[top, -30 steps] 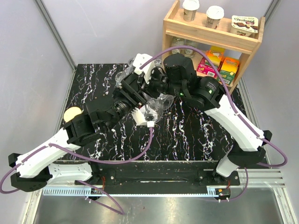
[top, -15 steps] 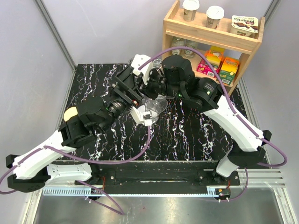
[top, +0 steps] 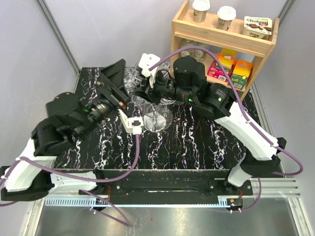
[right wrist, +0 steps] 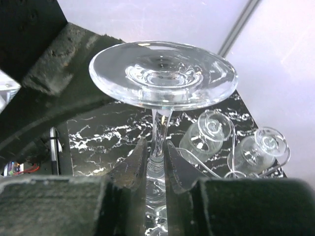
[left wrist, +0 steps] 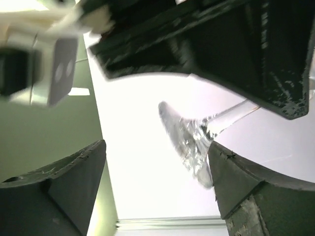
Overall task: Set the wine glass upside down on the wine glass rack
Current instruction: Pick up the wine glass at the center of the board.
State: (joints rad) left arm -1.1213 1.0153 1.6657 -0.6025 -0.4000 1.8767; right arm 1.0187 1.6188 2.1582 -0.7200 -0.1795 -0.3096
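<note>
The clear wine glass (right wrist: 162, 73) hangs foot-up, bowl down. My right gripper (right wrist: 157, 150) is shut on its stem just under the foot. From above, the glass's bowl (top: 156, 120) shows over the middle of the table below the right gripper (top: 153, 104). My left gripper (top: 115, 84) stands open to the left of the glass, apart from it. In the left wrist view the glass foot (left wrist: 189, 140) lies beside the right fingertip of the open left gripper (left wrist: 156, 145), untouched. The wire wine glass rack (right wrist: 209, 166) stands beyond, several glasses (right wrist: 206, 133) hung on it upside down.
A wooden shelf unit (top: 224, 40) with cups and colourful packages stands at the back right. The rack's glasses (top: 129, 75) show behind the left gripper at the back of the black marbled table (top: 197, 140). Grey walls close in both sides.
My left gripper has opened, let go of the wine glass and drawn back to the left. The glass stays in the right gripper, now hanging bowl-down.
</note>
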